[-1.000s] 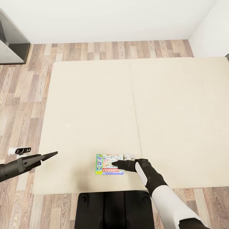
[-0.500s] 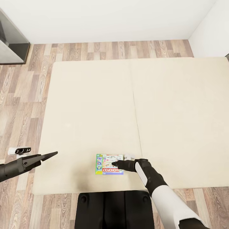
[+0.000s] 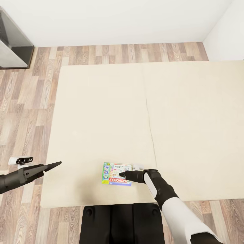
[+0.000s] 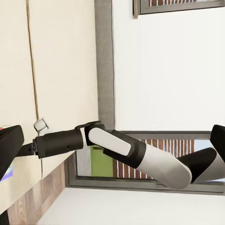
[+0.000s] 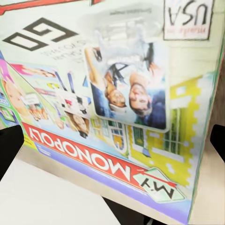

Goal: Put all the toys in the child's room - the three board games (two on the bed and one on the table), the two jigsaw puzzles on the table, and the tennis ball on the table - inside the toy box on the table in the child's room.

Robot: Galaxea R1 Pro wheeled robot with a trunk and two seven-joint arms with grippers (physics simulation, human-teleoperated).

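One board game (image 3: 117, 174), white-green with a red Monopoly strip, lies flat near the front edge of the beige bed (image 3: 101, 112). My right gripper (image 3: 122, 175) is over the game's right half. In the right wrist view the printed lid (image 5: 117, 108) is very close, with one dark fingertip (image 5: 9, 146) at each side of the picture, so the gripper is open. My left gripper (image 3: 54, 165) hangs open over the bed's left edge and holds nothing. The table, toy box, jigsaw puzzles and tennis ball are out of view.
Wood-plank floor (image 3: 27, 101) surrounds the bed. A dark cabinet (image 3: 12, 45) stands at the far left against the white wall. A small white camera is mounted on my left wrist. My dark base (image 3: 118, 223) touches the bed's front edge.
The whole picture has shifted: the bed and floor slid slightly right, so the camera moved. The board game stayed beside my right gripper and now sits a little tilted. Neither arm changed pose.
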